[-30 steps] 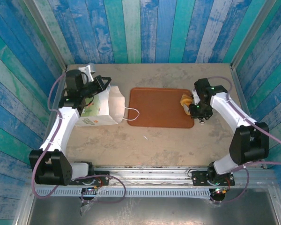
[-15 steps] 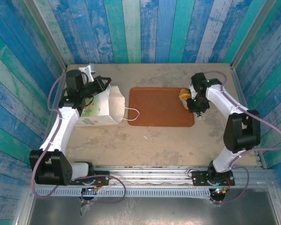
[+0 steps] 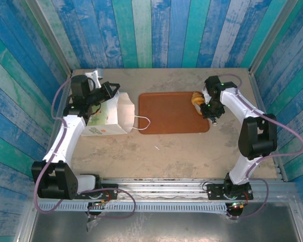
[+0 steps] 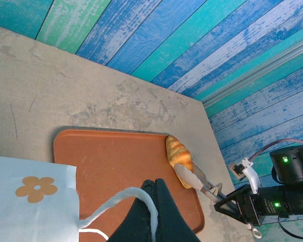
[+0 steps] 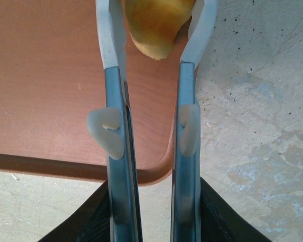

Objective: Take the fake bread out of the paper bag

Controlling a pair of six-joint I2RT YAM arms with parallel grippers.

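The right fingers [image 5: 110, 45] hold tongs that clasp a golden ridged toy croissant [image 5: 154, 22] at the far right corner of the flat reddish-brown tray [image 5: 50, 75]. Let go carelessly, it might roll onto the tabletop [image 5: 252, 101]. The left fingers [image 4: 156, 212], closed, sit by the white paper bag [image 3: 103, 123], which could slump.

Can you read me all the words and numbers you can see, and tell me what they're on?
paper bag: green lettering low on its side, too small and blurred to read.
flower print on the bag: just a picture, no words.
tray: no writing.
fake bread: no writing.
So there is nothing I can read out here.
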